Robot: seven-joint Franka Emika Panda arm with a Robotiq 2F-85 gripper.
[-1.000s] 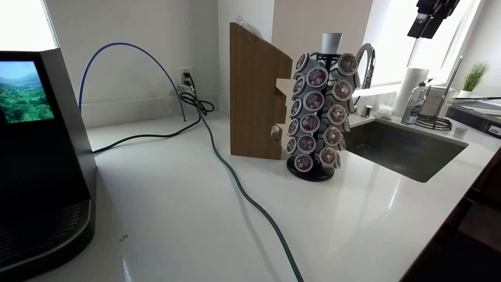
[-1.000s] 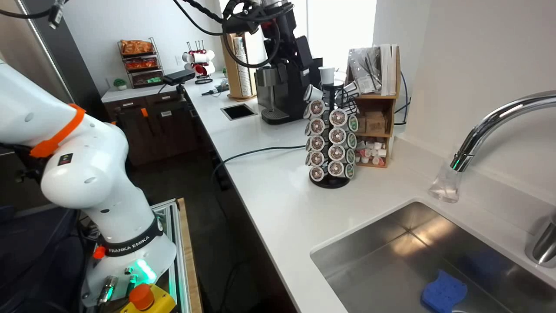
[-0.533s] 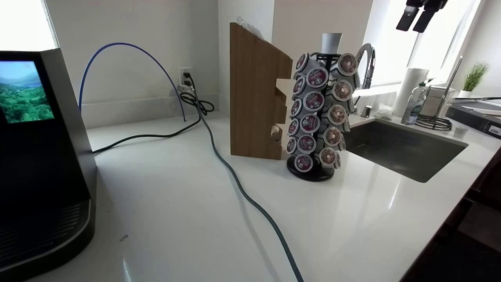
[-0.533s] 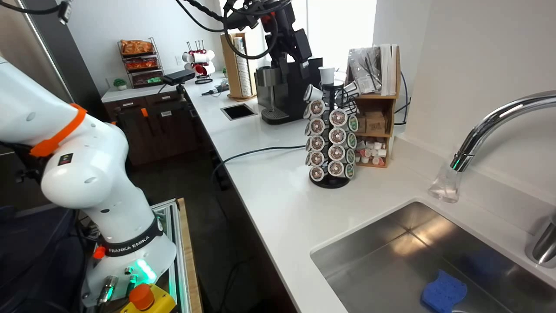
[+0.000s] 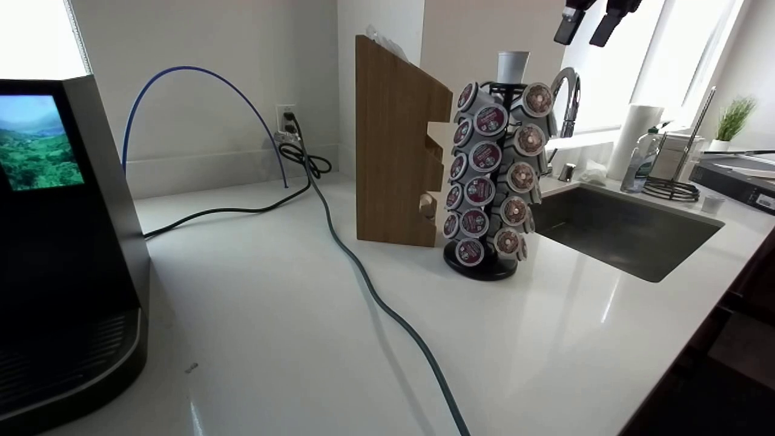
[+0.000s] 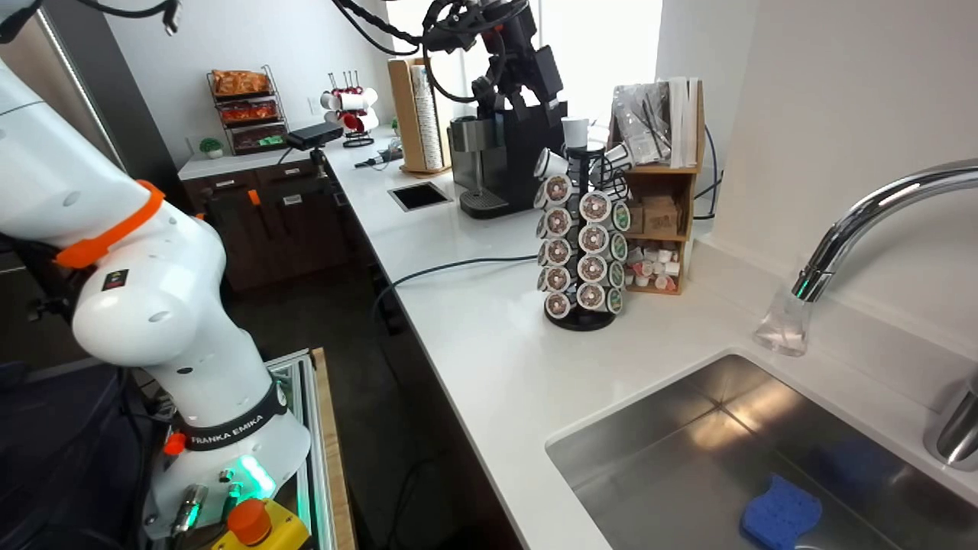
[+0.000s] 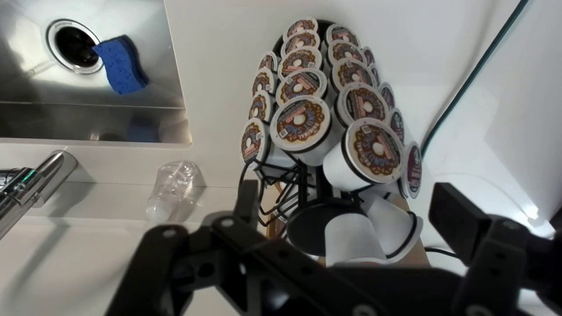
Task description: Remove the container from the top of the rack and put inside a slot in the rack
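The container, a small pale white pod cup, stands upright on top of the rack, in both exterior views [image 5: 513,68] [image 6: 575,132]. It also shows low in the wrist view [image 7: 351,239], partly hidden by the gripper body. The rack [image 5: 491,271] is a dark wire carousel filled with pods, also seen in an exterior view [image 6: 581,322] and the wrist view [image 7: 303,226]. Bare wire slots [image 7: 281,193] show near its top. My gripper [image 5: 583,39] is open and empty, above and to the side of the container, touching nothing. It also shows in an exterior view [image 6: 535,108] and the wrist view [image 7: 351,208].
A brown wooden organiser [image 5: 396,145] stands close behind the rack. A sink [image 6: 688,458] with a chrome faucet [image 6: 879,206] lies beside it. A coffee machine [image 5: 66,242] stands at the counter's other end. A dark cable [image 5: 387,309] crosses the counter.
My gripper has moved closer to the rack, leftward in one exterior view and slightly rightward in another, and its fingers are still fully open. The container and rack have not moved.
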